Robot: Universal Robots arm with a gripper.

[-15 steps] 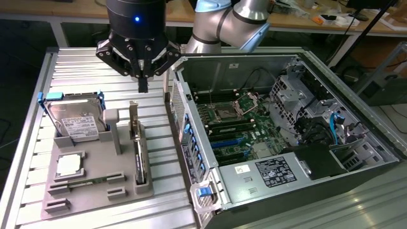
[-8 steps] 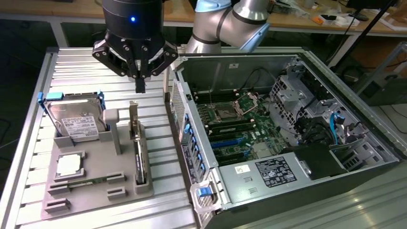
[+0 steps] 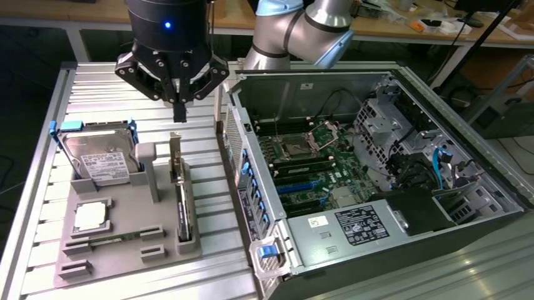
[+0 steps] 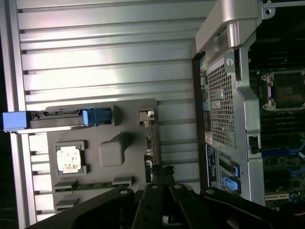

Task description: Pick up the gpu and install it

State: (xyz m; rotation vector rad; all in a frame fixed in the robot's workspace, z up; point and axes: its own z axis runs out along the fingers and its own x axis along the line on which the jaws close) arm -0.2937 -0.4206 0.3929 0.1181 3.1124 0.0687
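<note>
- The gpu (image 3: 182,200) stands on its long edge in a slot of the grey holder tray (image 3: 125,253) on the counter (image 3: 100,87). Its silver bracket end points up toward the arm, and nothing is touching the card.
- The claw (image 3: 179,115) hangs above the bracket end, well clear of the card. Its fingers are pinched together with nothing between them.
- With the fingers closed like that, I'd worry that a straight descent would ram the tips into the thin top edge or the bracket instead of straddling it.
- The card is a narrow target seen edge-on. A small sideways offset could put one finger on the fan side and shove the card over in its slot, or drag the whole tray.
- The hard drive (image 3: 99,159) leans in its cradle just beside the card, on the exterior view's left. A wide-open claw coming down off-line might clip its blue rail.
- The open computer case (image 3: 250,187) sits close on the other side, its wall near the tray. I think a lifted card swung across low could catch that rim.
- A grip taken far out at the bracket end would leave the long card hanging. It could then tilt and meet the blue slots (image 3: 294,185) on the motherboard (image 3: 321,159) crooked.
</note>
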